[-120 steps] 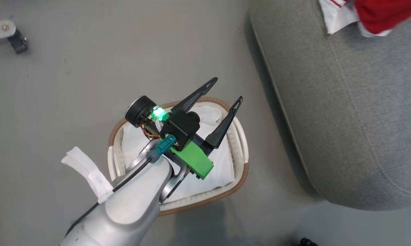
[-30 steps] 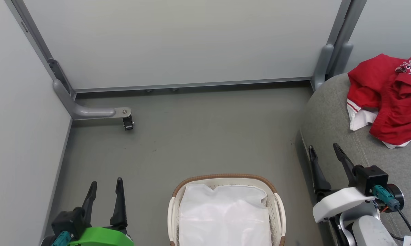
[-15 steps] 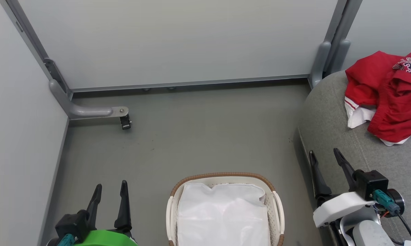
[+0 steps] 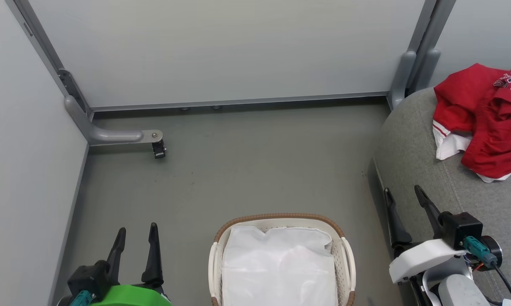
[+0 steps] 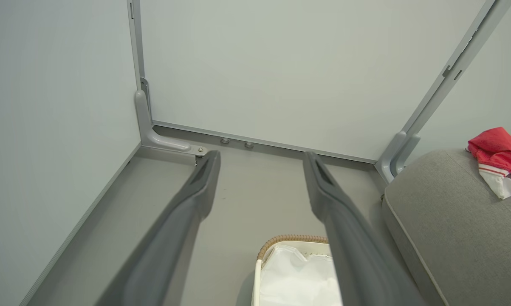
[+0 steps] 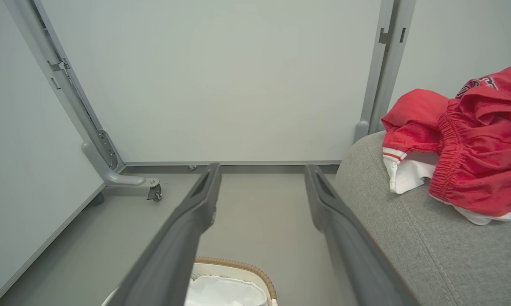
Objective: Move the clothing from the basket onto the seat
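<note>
The red clothing (image 4: pixel 484 119) (image 6: pixel 467 148) (image 5: pixel 499 155) lies crumpled on the grey seat (image 4: pixel 412 144) (image 6: pixel 408 238) (image 5: pixel 442 221) at the right, white trim showing and a printed number on top. The basket (image 4: pixel 280 219) (image 5: pixel 291 240) (image 6: pixel 238 265) stands on the floor at bottom centre, holding a plain white fabric sheet (image 4: pixel 278 267). My left gripper (image 4: pixel 137 233) (image 5: pixel 261 159) is open at the lower left, with nothing between its fingers. My right gripper (image 4: pixel 404 193) (image 6: pixel 261 170) is open at the lower right, beside the seat's edge, holding nothing.
Pale partition walls (image 4: pixel 221 46) enclose the floor on the left and far side. A grey wall foot with a small black caster (image 4: pixel 158 149) juts out at the far left. Grey floor (image 4: pixel 247 161) lies between basket and walls.
Four seconds ago my left gripper hung open over the basket, seen from above. Since then the head camera has risen; both grippers now hang open in the air. In the last second only slight camera shifts.
</note>
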